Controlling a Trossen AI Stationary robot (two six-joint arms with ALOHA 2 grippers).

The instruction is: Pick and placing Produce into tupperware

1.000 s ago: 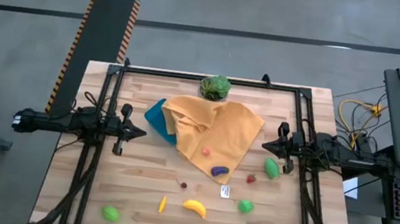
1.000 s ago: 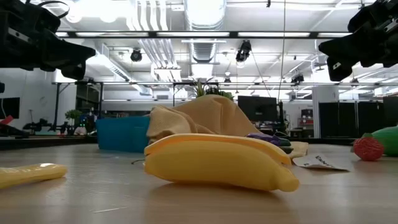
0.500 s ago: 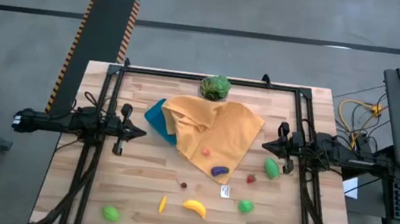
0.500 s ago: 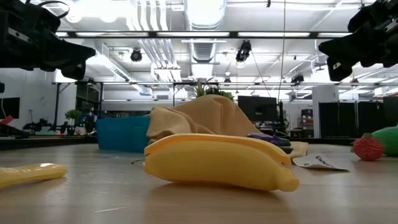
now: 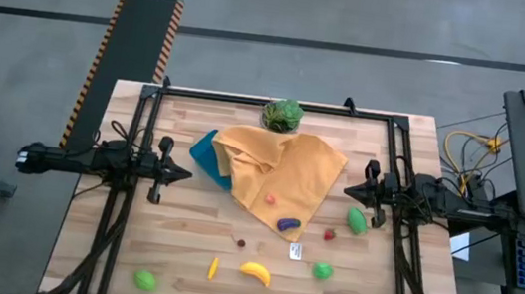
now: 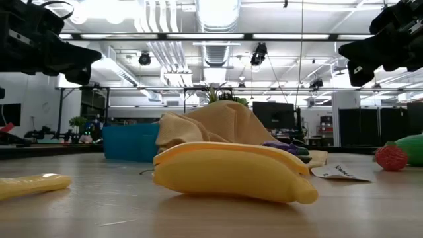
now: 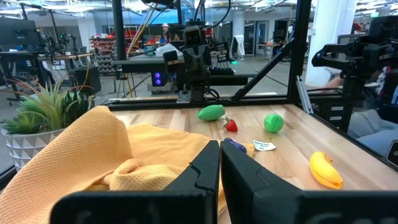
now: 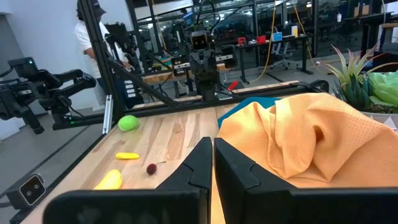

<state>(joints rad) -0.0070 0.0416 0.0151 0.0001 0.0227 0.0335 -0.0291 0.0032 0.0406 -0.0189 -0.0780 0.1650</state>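
We are looking down on the wooden table (image 5: 180, 247), and we are taking the orange-yellow cloth (image 5: 279, 174) at its middle as our landmark. The cloth is lying crumpled over most of the tupperware (image 5: 204, 152), whose blue-teal corner is sticking out past the cloth's left edge. Just behind the cloth, the leafy plant in its white pot (image 5: 283, 114) is standing at the table's far edge.

Our left gripper (image 5: 182, 174) is hovering just left of the tupperware's exposed corner, with its fingers (image 7: 205, 171) pressed together and holding nothing. Our right gripper (image 5: 350, 190) is hovering just right of the cloth, likewise closed tight on nothing, its fingers (image 8: 198, 163) touching each other.

The produce is lying scattered on the near side of the cloth, none of it in the tupperware. The yellow banana (image 5: 255, 272) is resting well in front of the cloth. A green oval piece (image 5: 357, 220) is sitting off the cloth's right front corner, below the right gripper. A second green piece (image 5: 323, 270) is lying nearer us, and a third (image 5: 145, 279) far to the front left. The purple piece (image 5: 288, 225) is touching the cloth's front edge. The small orange-yellow piece (image 5: 214, 268) is lying just left of the banana. The tiny red piece (image 5: 329, 235) and the tiny brown one (image 5: 241, 243) are sitting in front of the cloth.
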